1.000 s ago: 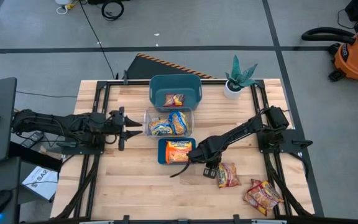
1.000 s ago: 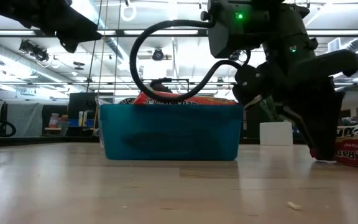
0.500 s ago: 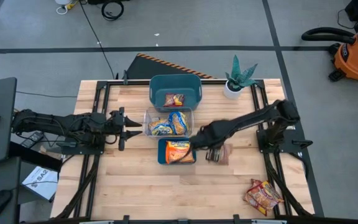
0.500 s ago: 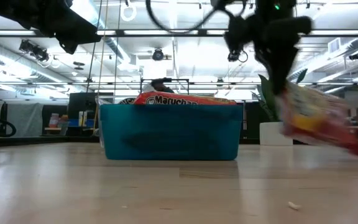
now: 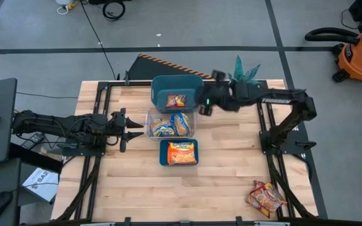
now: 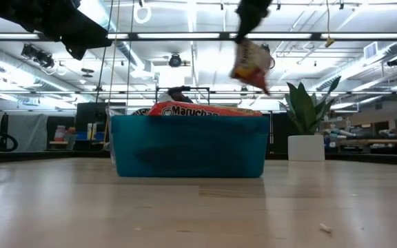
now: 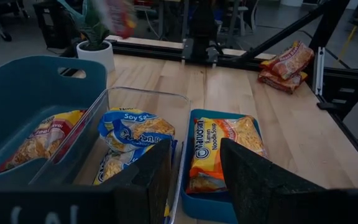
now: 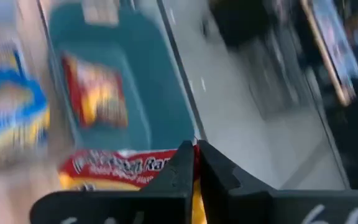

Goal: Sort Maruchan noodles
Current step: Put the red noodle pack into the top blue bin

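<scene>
Moved: right hand (image 5: 204, 104) swung from beside the front bin up over the teal bin (image 5: 193, 83).
Right hand: clenched on red noodle packet (image 6: 251, 63), crinkly, hanging below the fingers.
Left hand (image 5: 131, 129): released, beside the clear bin (image 5: 171, 112).

So we've got a light wood table (image 5: 137, 188). Sitting on it down the middle: a big teal bin (image 5: 178, 91) at the far edge, a clear bin (image 5: 170, 123) next, then a small teal bin (image 5: 163, 152). Potted plant (image 5: 237, 78) at the far right corner, two noodle packs (image 5: 266, 198) near the front right corner.
</scene>
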You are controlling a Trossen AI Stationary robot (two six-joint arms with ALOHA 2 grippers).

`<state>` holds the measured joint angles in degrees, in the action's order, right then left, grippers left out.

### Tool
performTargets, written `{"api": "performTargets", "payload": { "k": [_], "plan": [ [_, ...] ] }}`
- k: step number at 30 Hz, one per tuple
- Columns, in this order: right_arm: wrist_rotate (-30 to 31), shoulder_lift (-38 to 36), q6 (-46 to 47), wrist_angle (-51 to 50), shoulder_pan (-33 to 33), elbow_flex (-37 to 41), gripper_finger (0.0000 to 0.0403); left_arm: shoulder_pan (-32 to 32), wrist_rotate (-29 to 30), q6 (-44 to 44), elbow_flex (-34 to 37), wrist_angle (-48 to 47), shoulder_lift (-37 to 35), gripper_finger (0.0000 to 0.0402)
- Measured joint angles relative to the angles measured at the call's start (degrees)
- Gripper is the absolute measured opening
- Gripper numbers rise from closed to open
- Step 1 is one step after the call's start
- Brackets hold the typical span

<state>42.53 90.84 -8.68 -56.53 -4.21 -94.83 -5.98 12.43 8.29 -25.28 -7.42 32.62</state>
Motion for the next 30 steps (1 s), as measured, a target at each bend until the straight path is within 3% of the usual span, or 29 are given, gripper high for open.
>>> {"api": "performTargets", "payload": {
  "k": [3,6,13,21,25,30],
  "plan": [
    [-7.8,-0.1,-10.3,13.8,-4.8,0.9,0.0014,0.0,0.0,0.0,0.0,0.0,0.0,0.0146],
    [-14.0,1.7,-14.5,23.0,-9.7,1.8,0.002,0.0,0.0,0.0,0.0,0.0,0.0,0.0146],
    [-29.8,9.8,-15.1,26.8,-18.2,3.1,0.0022,0.0,0.0,0.5,0.0,-2.6,0.0,0.0146],
    [-38.3,20.2,-16.5,30.4,-22.3,3.2,0.0043,0.0,0.0,2.1,0.0,-4.0,0.0,0.0146],
    [-37.7,24.3,-18.4,31.2,-23.7,3.2,0.009,0.0,0.0,4.1,0.0,-4.8,0.0,0.0146],
    [-28.5,23.2,-18.1,29.0,-23.0,3.2,0.0144,0.0,0.0,4.6,0.0,-4.9,0.0,0.0146]
  ]
}}
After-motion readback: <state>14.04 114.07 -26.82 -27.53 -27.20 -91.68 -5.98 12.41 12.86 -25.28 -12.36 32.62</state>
